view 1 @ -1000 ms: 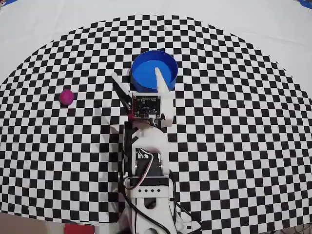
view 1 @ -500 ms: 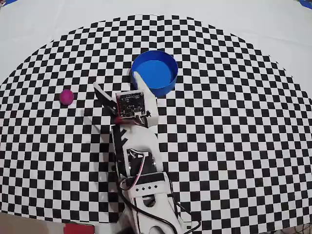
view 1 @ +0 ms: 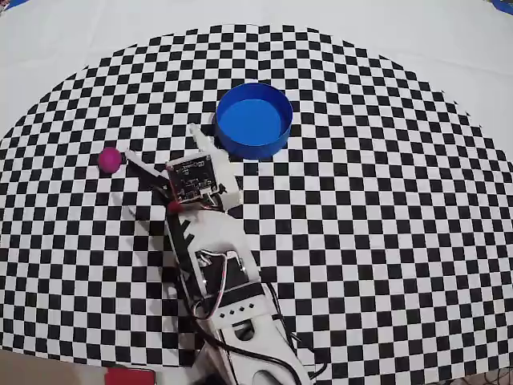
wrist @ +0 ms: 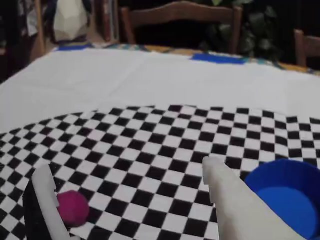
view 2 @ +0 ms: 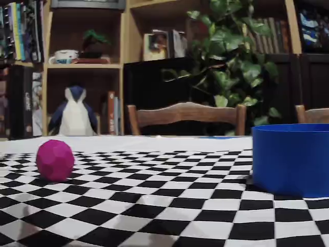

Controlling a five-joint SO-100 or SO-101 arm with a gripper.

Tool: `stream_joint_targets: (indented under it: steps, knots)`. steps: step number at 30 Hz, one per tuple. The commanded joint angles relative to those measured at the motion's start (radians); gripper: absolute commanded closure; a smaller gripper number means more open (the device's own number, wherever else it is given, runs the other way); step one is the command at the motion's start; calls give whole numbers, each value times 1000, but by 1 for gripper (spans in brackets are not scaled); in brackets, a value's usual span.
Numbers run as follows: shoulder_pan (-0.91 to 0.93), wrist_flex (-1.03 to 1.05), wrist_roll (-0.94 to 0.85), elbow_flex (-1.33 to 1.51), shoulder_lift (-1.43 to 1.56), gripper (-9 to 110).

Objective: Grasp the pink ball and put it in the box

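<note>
Overhead view: the arm's gripper (view 1: 160, 146) stands wide open and empty over the checkered cloth (view 1: 385, 200), its fingers spread between the pink ball (view 1: 110, 159) on the left and the blue box (view 1: 253, 120) on the right. Wrist view shows the ball (wrist: 73, 207) just beside the left finger (wrist: 47, 200), not gripped.

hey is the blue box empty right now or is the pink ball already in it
Empty. The overhead view shows only bare blue floor inside the box, and the pink ball lies on the checkered mat off to its left, outside the open jaws.
</note>
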Motion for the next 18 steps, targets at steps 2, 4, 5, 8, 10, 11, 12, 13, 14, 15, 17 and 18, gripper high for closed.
stream_joint_targets:
  steps: [2,4,5,8,10,11,12,13,14,15,17,18]
  knots:
    - [-49,5,-6,8,-5,66]
    - [-74,5,-6,8,-2,66]
    - [-84,5,-6,8,-2,66]
    - [-112,5,-6,8,-11,66]
    - [-129,5,-6,8,-18,66]
    - [-137,3,-6,8,-20,66]
    - [-146,3,-6,8,-21,66]
    - [-155,3,-6,8,-23,66]
    - [-164,3,-6,8,-23,66]
    - [-172,3,-6,8,-25,66]
    - [-187,3,-6,8,-25,66]
    - [-193,3,-6,8,-25,66]
